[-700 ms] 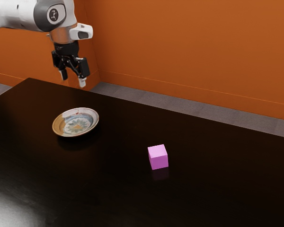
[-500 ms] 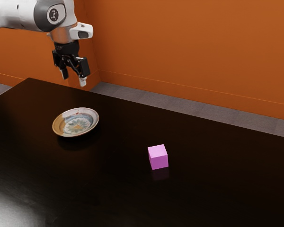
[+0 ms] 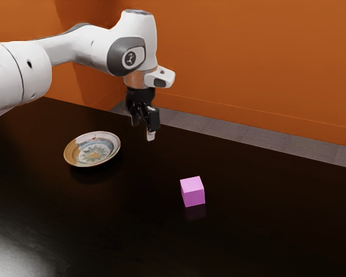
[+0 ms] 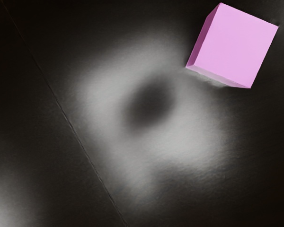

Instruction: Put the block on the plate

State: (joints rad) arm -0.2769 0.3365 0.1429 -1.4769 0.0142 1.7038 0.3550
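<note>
The approach step is in hand: the jaws, visibly parted and empty, require alignment over the pink block (image 3: 192,192) and descent before transfer to the plate (image 3: 93,151).

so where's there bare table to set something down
Bare table lies between the plate and the block, and from the block to the exterior view's right edge. Taken: only the spots under the plate and the block.
</note>
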